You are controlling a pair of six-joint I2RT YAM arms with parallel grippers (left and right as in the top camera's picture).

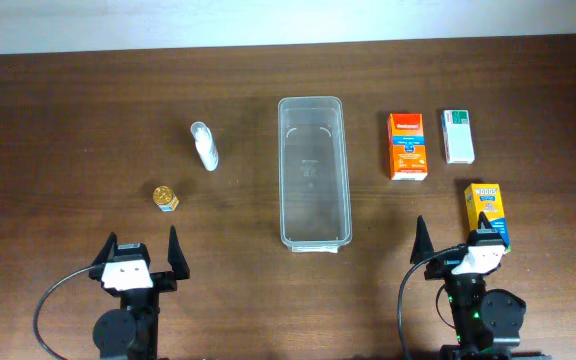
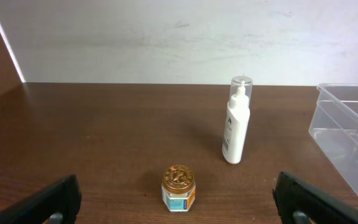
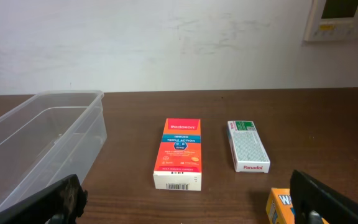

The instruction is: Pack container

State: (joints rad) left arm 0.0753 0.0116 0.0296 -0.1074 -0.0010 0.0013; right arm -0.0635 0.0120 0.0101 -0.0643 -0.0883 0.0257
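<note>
While both arms are raised at the near edge of the dark brown wooden table (image 1: 68, 120), the long clear plastic container (image 1: 313, 172) lies right in the middle of the table, its long side running away from the robot, between the two arms.

Over on the left, the left gripper (image 1: 143, 245) points straight ahead along the tabletop, fingers spread wide and holding nothing. Ahead of it is the small jar with the gold lid (image 1: 166, 197), and farther back the white plastic bottle with a clear cap (image 1: 204, 146) stands upright. Both are well apart from the fingers, and both are left of the container.

Now the right side: the right gripper (image 1: 451, 235) faces forward the same way, jaws spread wide, nothing between them. The yellow and blue cardboard box (image 1: 487, 212) lies on the side of its outer finger; whether they touch, the views don't tell. Farther out, the orange cardboard box (image 1: 407, 146) and the white and green cardboard box (image 1: 457, 136) lie flat side by side, to the right of the container.
</note>
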